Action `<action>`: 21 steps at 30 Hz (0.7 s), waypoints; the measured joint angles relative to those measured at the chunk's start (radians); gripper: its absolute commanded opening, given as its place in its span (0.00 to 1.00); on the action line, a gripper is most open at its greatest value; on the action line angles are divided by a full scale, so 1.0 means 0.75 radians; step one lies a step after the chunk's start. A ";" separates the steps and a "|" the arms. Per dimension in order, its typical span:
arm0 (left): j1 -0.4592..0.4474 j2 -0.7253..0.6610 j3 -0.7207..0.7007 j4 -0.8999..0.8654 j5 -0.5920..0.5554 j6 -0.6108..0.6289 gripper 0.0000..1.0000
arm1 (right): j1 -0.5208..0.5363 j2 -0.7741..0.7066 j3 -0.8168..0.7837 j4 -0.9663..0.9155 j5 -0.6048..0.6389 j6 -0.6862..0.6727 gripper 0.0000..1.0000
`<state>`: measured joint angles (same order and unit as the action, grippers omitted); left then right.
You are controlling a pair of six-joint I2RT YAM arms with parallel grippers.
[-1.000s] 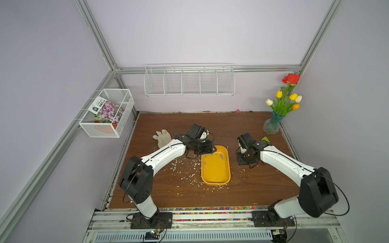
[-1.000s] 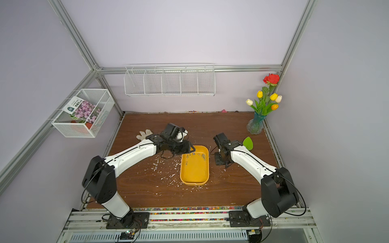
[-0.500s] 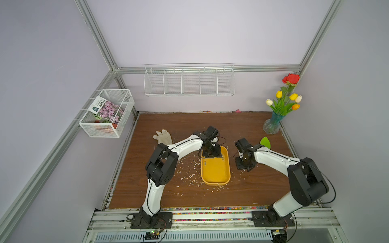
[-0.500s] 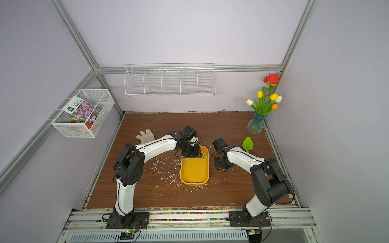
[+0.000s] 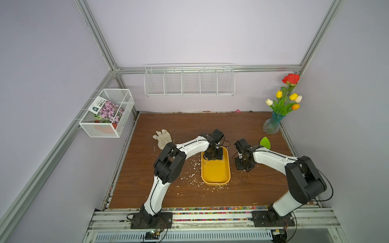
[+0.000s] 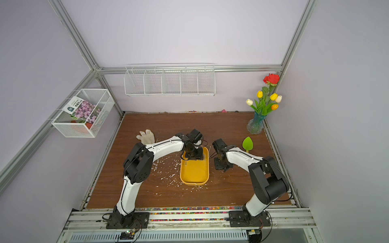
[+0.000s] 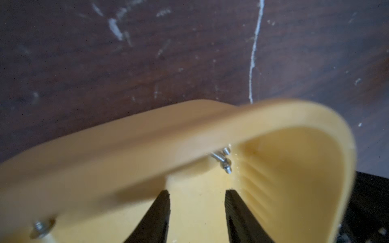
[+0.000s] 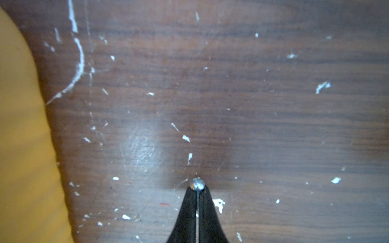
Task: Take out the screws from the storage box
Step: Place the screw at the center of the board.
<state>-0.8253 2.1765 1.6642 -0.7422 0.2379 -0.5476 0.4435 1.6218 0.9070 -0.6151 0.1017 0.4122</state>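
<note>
The yellow-orange storage box [image 5: 215,174] [image 6: 194,172] lies mid-table in both top views. My left gripper [image 5: 213,156] [image 7: 197,192] reaches down into its far end, open, nothing between its black fingers [image 7: 163,210]. A small cluster of silver screws [image 7: 224,158] lies in the box corner just beyond the fingertips. One more screw [image 7: 41,228] rests by the box wall [image 7: 147,134]. My right gripper [image 5: 244,166] [image 8: 197,189] hovers over the wood just right of the box, shut on a screw whose round head [image 8: 197,183] pokes out at the tips.
White flecks of debris [image 5: 191,168] litter the wood left of and in front of the box. A white glove [image 5: 162,137] lies at back left, with a green leaf [image 5: 265,142] and a flower vase [image 5: 272,124] at back right. Wire baskets [image 5: 189,82] [image 5: 107,113] hang on the walls.
My left gripper has swung right from beside the box into its far end, and its jaws have narrowed a little. The right gripper has shifted only slightly and stays shut.
</note>
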 measured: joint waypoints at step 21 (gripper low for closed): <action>0.003 0.090 0.124 0.026 -0.084 -0.011 0.45 | 0.000 -0.035 -0.067 0.052 0.001 0.024 0.07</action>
<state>-0.8230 2.2440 1.7573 -0.7223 0.1745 -0.5556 0.4435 1.5959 0.8570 -0.5758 0.1020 0.4305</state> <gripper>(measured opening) 0.450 0.079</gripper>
